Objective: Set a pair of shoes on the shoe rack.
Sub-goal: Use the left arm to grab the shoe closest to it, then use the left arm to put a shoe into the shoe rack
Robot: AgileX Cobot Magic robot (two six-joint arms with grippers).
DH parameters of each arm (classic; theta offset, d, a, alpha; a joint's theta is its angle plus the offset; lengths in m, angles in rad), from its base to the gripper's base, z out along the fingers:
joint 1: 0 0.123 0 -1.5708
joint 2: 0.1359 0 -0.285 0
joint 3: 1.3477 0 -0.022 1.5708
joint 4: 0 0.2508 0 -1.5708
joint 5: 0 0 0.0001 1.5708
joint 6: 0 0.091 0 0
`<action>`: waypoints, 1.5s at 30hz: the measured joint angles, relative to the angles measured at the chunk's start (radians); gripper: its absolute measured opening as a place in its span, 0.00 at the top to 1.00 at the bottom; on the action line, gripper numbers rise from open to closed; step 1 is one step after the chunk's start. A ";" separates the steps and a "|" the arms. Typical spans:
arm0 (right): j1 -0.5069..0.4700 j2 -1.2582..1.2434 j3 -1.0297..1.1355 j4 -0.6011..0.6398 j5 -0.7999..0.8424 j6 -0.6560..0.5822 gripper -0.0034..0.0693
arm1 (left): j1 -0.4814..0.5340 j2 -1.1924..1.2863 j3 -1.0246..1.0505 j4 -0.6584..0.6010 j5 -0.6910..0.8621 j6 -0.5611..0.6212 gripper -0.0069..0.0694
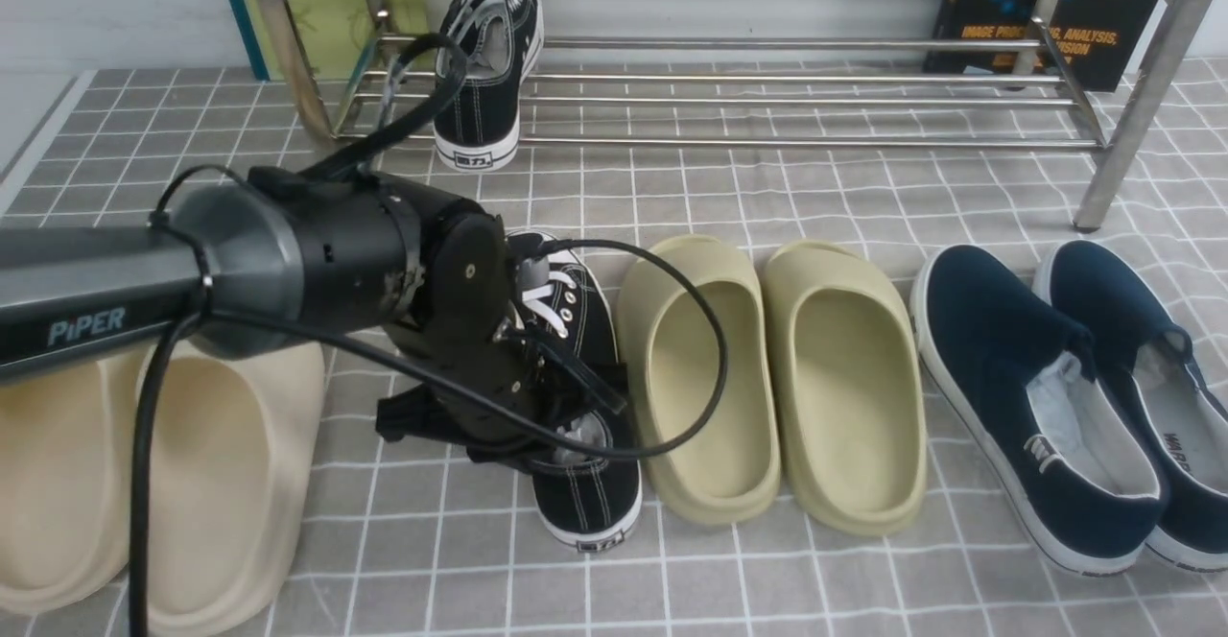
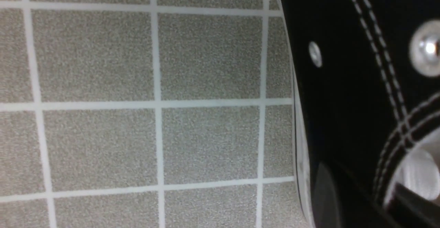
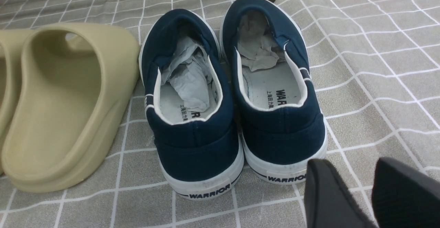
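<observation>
Left gripper [image 1: 566, 397] is clamped shut on the side wall of a black sneaker [image 1: 587, 503], held between its jaws beneath it; white laces, stitching and sole are seen.

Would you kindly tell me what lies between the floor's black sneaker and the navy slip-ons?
Two olive slides, side by side, separate the black sneaker from the navy slip-ons, per the front view.
</observation>
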 joint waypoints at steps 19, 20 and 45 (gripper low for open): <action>0.000 0.000 0.000 0.000 0.000 0.000 0.62 | 0.008 -0.229 -0.124 0.038 0.073 0.000 0.93; 0.000 0.000 0.000 0.000 0.000 0.000 0.62 | 0.016 -0.205 -0.167 0.038 0.087 0.000 0.93; 0.000 0.000 0.000 0.000 0.000 0.000 0.62 | 0.187 0.401 -0.941 -0.005 0.218 0.086 0.93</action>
